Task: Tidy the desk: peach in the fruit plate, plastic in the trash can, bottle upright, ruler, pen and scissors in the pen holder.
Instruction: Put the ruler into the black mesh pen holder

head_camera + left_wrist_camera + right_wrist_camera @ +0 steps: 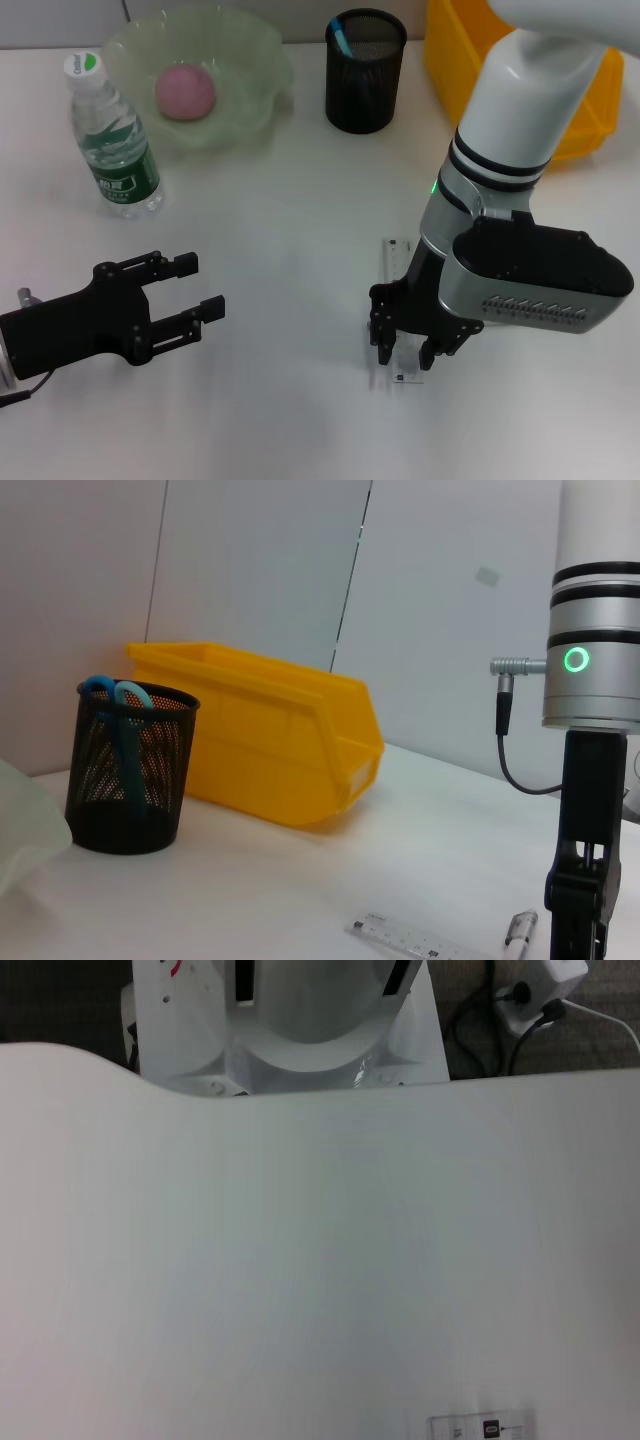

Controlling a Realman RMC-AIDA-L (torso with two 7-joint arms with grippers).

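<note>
Ruler (pixel 393 262) lengthwise front-to-back — under right gripper (pixel 402 350).

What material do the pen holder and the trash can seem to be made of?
The pen holder looks like black wire mesh, probably metal: fine holes let the blue scissors show through. The trash can looks like moulded plastic, bright yellow with a smooth, slightly glossy surface and rounded edges.

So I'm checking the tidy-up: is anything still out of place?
Yes: the ruler lies flat on the desk under the right gripper, with the pen beside it; neither is in the pen holder.
</note>
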